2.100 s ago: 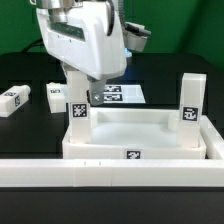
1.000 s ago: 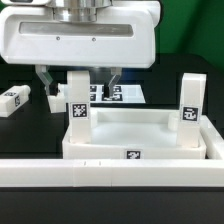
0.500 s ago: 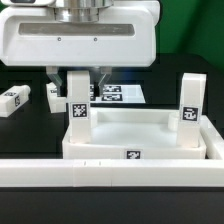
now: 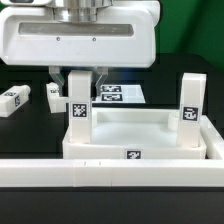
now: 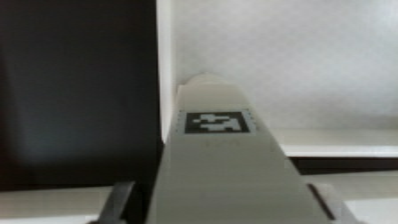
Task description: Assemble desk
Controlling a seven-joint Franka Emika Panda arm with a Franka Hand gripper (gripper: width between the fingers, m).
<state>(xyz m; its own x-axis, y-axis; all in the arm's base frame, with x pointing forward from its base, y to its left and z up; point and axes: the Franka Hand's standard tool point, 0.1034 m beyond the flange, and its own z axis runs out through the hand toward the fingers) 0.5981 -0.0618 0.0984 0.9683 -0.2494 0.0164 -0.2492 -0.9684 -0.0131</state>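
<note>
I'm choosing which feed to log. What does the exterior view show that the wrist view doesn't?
Only the exterior view: the second upright leg, two loose legs, the marker board and the long white bar. Only the wrist view: a close look down the clamped leg to its tag. Both: the jaws closed on that leg, standing in the tabletop.

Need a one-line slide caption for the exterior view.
Tool clamps upright white square plastic leg at a corner of the white rimmed tabletop.
</note>
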